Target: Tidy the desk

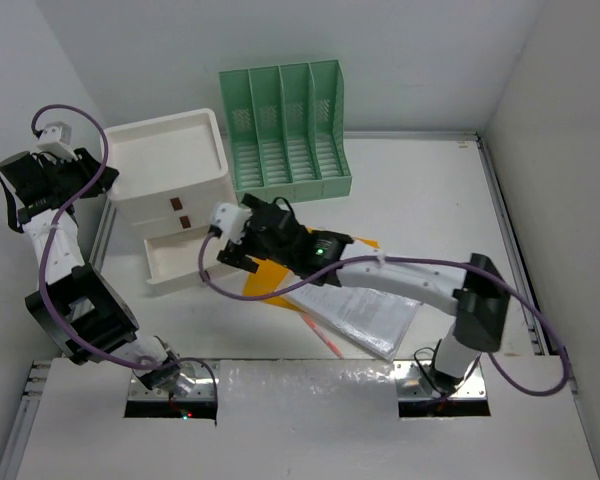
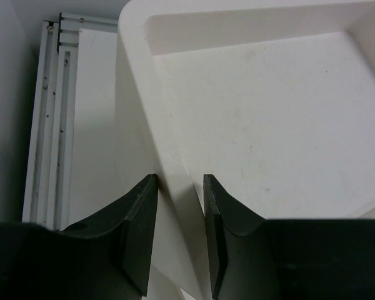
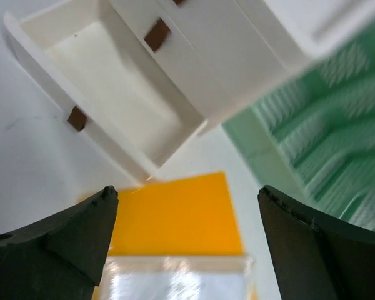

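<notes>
The matte-white flat desk with silver rails [image 1: 430,200] fills my overhead view and carries everything else. My right gripper [image 3: 187,199] hangs with its jaws wide apart over a flat orange sheet [image 3: 175,222], just in front of the open bottom drawer of the white plastic drawer box [image 1: 170,160]. My left gripper [image 2: 180,182] straddles that box's left rim, jaws close together; I cannot tell whether they pinch it. A mint-green slotted file rack [image 1: 285,130] stands right of the box, and a clear sleeve of papers [image 1: 365,310] lies by the sheet.
</notes>
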Motion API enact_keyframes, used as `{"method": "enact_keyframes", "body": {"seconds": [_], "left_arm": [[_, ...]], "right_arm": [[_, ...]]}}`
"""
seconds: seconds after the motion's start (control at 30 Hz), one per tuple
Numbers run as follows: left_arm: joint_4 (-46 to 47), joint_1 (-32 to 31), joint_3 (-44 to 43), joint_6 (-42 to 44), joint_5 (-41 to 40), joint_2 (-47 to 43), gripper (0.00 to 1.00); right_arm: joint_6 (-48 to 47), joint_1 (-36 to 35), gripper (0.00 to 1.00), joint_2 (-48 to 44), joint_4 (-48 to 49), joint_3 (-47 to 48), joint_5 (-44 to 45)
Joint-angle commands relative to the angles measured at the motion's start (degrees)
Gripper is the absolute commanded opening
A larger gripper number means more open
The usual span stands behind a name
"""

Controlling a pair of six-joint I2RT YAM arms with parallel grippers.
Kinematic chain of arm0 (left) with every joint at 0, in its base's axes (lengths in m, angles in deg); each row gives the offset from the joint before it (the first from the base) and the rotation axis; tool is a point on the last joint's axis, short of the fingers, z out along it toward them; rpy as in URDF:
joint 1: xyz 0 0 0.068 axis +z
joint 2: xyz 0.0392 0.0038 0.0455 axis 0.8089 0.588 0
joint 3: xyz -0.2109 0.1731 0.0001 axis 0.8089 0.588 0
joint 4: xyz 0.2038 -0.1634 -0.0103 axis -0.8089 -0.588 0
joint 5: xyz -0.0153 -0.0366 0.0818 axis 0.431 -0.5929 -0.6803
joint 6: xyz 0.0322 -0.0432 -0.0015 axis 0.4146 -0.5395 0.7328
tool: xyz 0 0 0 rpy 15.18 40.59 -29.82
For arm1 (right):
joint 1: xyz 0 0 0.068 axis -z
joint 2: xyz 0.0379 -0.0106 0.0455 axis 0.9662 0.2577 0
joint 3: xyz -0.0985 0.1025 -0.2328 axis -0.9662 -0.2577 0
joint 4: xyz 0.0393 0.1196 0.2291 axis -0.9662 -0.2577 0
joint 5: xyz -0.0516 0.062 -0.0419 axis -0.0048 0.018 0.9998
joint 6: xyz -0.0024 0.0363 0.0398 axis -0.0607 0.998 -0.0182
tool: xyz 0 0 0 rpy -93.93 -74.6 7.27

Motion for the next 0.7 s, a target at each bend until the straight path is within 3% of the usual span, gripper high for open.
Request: {"method": "enact_keyframes", "body": {"seconds": [0.0, 0.13, 0.23, 0.4, 0.67], "left_arm": [[-15.12, -0.03, 3.97, 1.54, 0.29, 2.74, 0.00], [-14.77, -0.03, 3.97, 1.46, -0.15, 2.83, 0.00], [-14.50, -0.03, 3.97, 1.10, -0.06, 3.18, 0.00], [-14.15, -0.12, 4.58, 0.93, 0.20, 3.01, 0.00], [-14.76, -0.03, 4.23, 1.72, 0.03, 2.48, 0.00]], "right_arm": [[22.30, 0.31, 0.89, -4.02, -10.85, -10.48, 8.08], [36.50, 0.22, 0.72, -8.42, -14.93, -22.46, 1.42], [44.07, -1.79, 0.60, -10.10, -17.65, -28.01, 2.79], [47.42, -10.49, 0.54, -9.31, -23.55, -25.65, 10.63], [50.41, -11.03, 0.45, -1.75, -27.94, -22.13, 12.13]]}}
